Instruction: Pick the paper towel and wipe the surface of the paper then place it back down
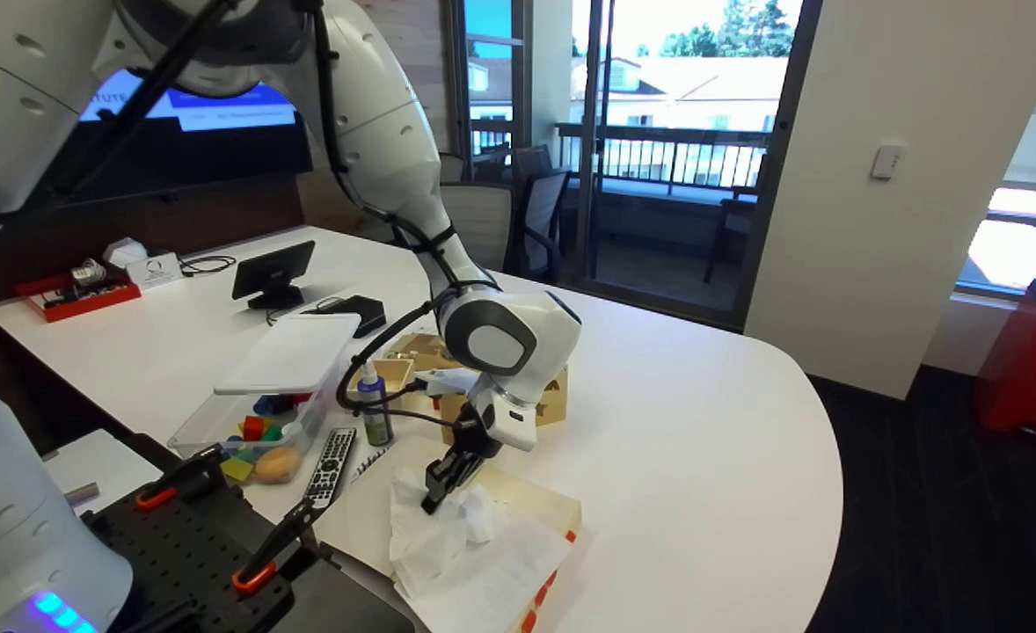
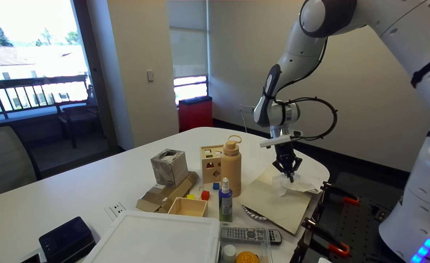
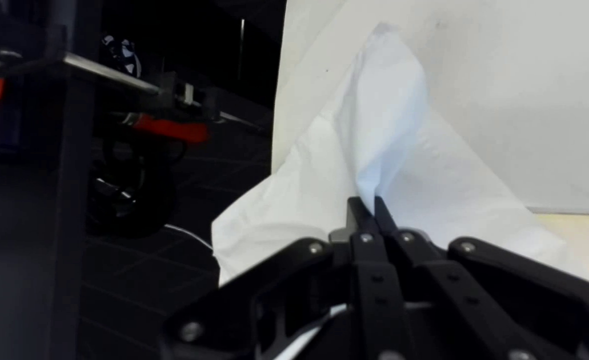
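The paper towel is a thin, crumpled white piece, spread out with a raised fold, in both exterior views point(image 1: 426, 538) point(image 2: 303, 185) and in the wrist view point(image 3: 389, 100). My gripper point(image 3: 372, 205) is shut on a pinched fold of it. The gripper also shows pointing down in both exterior views point(image 1: 434, 503) point(image 2: 291, 177). The paper is a large flat cream-beige sheet point(image 1: 544, 503) point(image 2: 273, 204) under the towel, with reddish-orange marks along one edge. A plain white sheet point(image 1: 509, 571) lies on the paper and also shows in the wrist view point(image 3: 519, 100).
A spray bottle point(image 2: 225, 201), remote point(image 1: 331, 466) and clear bin of toys point(image 1: 263, 440) stand beside the paper. A beige bottle point(image 2: 231, 168), wooden shape box point(image 2: 210, 166) and tissue box point(image 2: 171, 168) are farther along. Clamps point(image 2: 331, 239) hold the black base at the table's edge.
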Action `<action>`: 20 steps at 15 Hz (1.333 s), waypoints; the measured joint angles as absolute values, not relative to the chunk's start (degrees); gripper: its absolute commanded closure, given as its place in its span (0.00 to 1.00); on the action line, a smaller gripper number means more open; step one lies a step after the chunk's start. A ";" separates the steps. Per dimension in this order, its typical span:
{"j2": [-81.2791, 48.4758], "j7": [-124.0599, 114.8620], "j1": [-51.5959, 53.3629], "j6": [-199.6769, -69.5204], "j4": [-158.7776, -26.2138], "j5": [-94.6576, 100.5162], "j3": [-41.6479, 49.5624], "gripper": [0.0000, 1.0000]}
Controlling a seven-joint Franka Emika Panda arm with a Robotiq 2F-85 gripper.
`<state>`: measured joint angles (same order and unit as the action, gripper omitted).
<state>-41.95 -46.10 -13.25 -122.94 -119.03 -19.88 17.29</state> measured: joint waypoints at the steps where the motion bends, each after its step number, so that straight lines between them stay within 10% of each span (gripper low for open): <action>1: -41.94 -47.94 -12.59 -122.89 -119.03 -19.17 18.05 1.00; 20: -43.09 -68.52 -10.96 -123.10 -119.76 -5.97 24.74 1.00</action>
